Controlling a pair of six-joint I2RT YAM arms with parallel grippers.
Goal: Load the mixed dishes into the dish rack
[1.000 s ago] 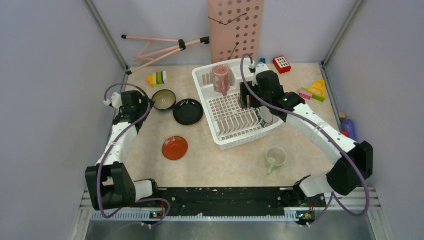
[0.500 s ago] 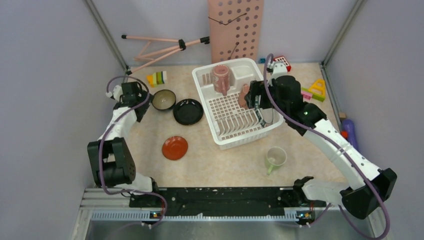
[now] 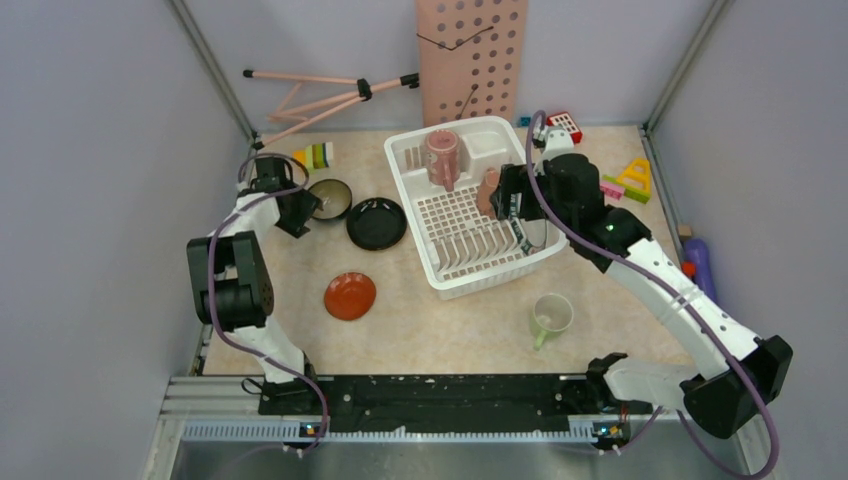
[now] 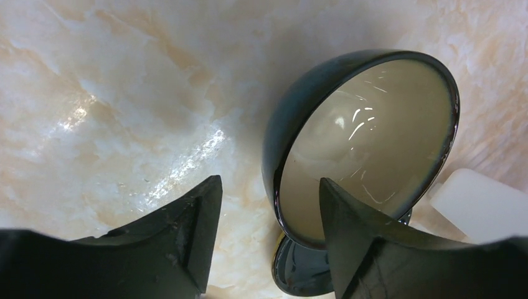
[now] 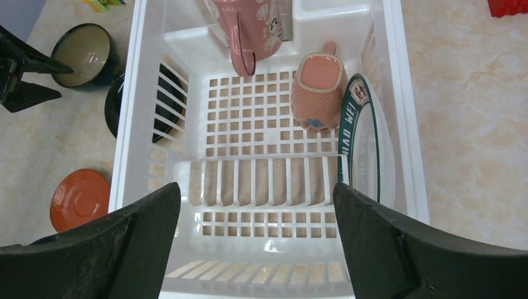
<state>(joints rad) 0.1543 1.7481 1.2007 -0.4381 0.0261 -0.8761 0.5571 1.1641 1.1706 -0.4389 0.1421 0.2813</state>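
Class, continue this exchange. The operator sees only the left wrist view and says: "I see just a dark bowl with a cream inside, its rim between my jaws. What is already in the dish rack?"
Observer: Three pieces: a pink mug, a small cup on its side, and a lettered plate standing on edge by the right wall of the dish rack.
Operator: What is left outside?
Observer: A black plate beside your bowl, an orange-red saucer and a pale green mug on the table.
Operator: Is the right arm in my way?
Observer: No; the right gripper hangs above the rack, jaws open and empty.
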